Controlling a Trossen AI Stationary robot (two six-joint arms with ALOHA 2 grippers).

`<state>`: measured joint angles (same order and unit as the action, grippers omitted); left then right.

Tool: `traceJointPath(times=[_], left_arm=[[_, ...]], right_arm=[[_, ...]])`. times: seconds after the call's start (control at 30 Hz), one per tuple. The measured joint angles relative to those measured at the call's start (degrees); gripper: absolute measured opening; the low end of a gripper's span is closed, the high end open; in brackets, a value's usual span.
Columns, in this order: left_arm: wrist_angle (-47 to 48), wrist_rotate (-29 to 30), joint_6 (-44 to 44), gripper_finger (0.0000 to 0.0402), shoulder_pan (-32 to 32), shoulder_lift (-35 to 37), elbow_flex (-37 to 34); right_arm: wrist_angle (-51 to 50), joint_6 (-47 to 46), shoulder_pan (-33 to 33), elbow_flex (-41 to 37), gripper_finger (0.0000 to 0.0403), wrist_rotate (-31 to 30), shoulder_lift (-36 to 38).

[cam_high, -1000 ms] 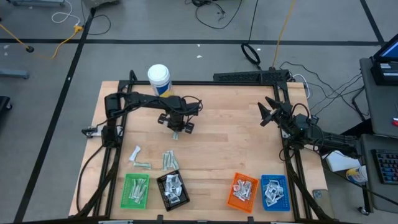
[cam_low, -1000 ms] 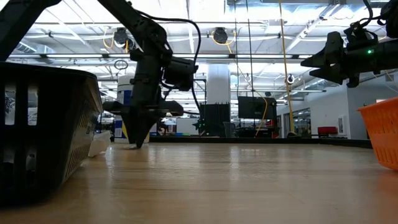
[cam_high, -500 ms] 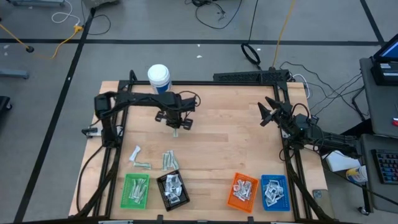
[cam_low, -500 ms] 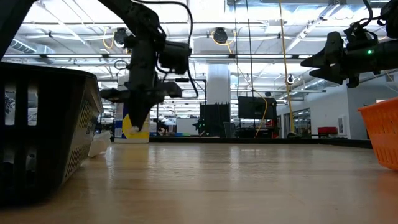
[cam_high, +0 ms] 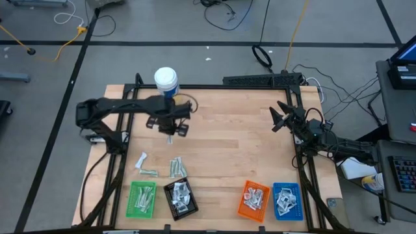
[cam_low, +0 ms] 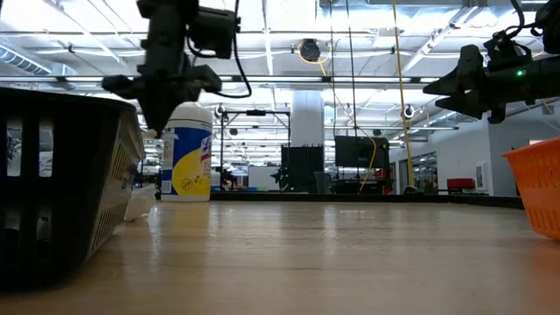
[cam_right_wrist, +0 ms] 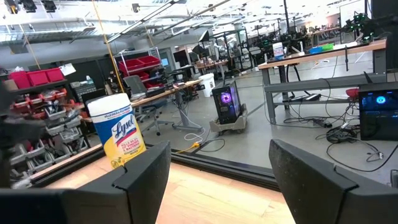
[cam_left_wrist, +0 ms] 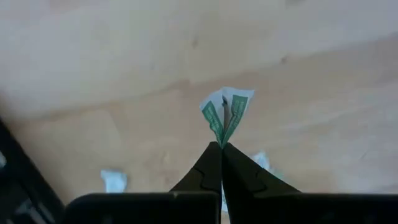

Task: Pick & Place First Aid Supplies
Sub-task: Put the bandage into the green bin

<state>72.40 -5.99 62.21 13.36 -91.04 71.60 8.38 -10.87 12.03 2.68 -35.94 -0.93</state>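
Observation:
My left gripper (cam_high: 169, 132) hangs over the table's far left part, near the white bottle (cam_high: 166, 81), shut on one small white-and-green packet (cam_left_wrist: 225, 114). In the low view it (cam_low: 157, 129) is well above the tabletop. A few loose first aid packets (cam_high: 175, 167) (cam_high: 145, 166) lie flat on the wood behind the green and black trays. My right gripper (cam_high: 275, 121) waits open at the table's right edge, holding nothing. My left gripper pinches the packet between its two fingertips (cam_left_wrist: 214, 163), on the packet's narrow creased end (cam_left_wrist: 222, 138). The fingers point straight down from above. The packet sticks out below the tips, folded into a V, lifted clear of the table.
Along the near edge stand a green tray (cam_high: 143, 199), a black tray (cam_high: 181, 197), an orange tray (cam_high: 253, 198) and a blue tray (cam_high: 286, 199), each with packets inside. Bare wood lies in the table's middle. The black tray's wall (cam_low: 61, 184) fills the low view's left.
My left gripper has risen from the tabletop and gone toward the table's left edge, still pointing down. The packet has come up with it and now hangs clear of the wood.

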Motion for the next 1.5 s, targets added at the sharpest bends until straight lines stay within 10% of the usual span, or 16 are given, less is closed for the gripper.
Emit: traceJointPath(times=[0.8, 1.5], left_arm=[[-12.17, -8.99, 54.08, 0.0000, -50.31, 7.23, -12.86], [-25.87, -7.92, 63.13, 0.0006, -59.24, 2.77, -19.33]], right_arm=[[0.00, 0.00, 0.00, 0.02, 0.0267, 0.00, 0.00], [0.00, 0.00, -0.02, 0.01, 0.0267, 0.00, -0.01]])
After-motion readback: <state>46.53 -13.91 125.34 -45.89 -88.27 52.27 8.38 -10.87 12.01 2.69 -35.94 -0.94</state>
